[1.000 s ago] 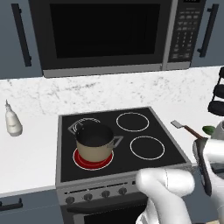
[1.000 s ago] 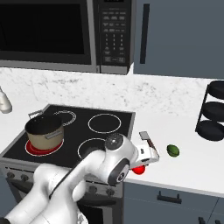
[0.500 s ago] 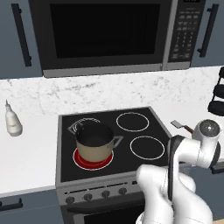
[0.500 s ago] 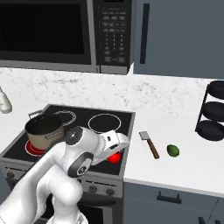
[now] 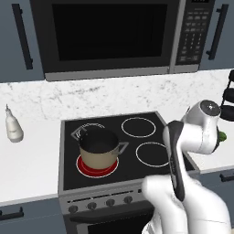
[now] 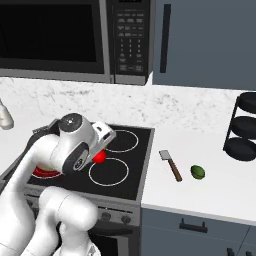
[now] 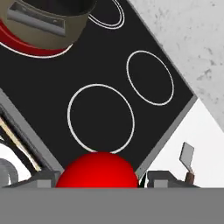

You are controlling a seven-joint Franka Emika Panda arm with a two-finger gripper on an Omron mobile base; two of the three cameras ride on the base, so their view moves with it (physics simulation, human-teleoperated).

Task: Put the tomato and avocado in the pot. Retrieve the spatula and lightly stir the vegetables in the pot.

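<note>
the gripper [image 7: 99, 181] is clamped on the tomato [image 7: 97, 170], which sits between the two dark finger tips at the bottom of the hand view; in the right base view the tomato [image 6: 99, 156] peeks out red beside the white hand, held in the air above the stovetop [image 6: 131, 170], over the front right burner ring [image 6: 109, 171]. below it in the hand view the front right burner ring [image 7: 101, 119] lies directly ahead on the black stovetop [image 7: 57, 83].

on the front left burner, which glows red [image 5: 97, 167], stands the pot [image 5: 98, 148], upright, tan-sided with a dark inside and grey angular handles; the pot [image 7: 48, 17] also shows at the top left of the hand view.

to the right of the stove, on the white counter [image 6: 210, 195], the spatula [image 6: 170, 164] lies flat near the stove's right edge, its pale head pointing toward the back wall and its reddish-brown handle toward the counter's front edge. just beside it, further right and apart from it, rests the avocado [image 6: 198, 172]. near the counter's back right corner stands a dark tiered rack [image 6: 244, 127].

on the counter left of the stove, toward the back wall, stands a small pale bottle [image 5: 13, 125]. above the stove hangs a microwave [image 5: 114, 34].
</note>
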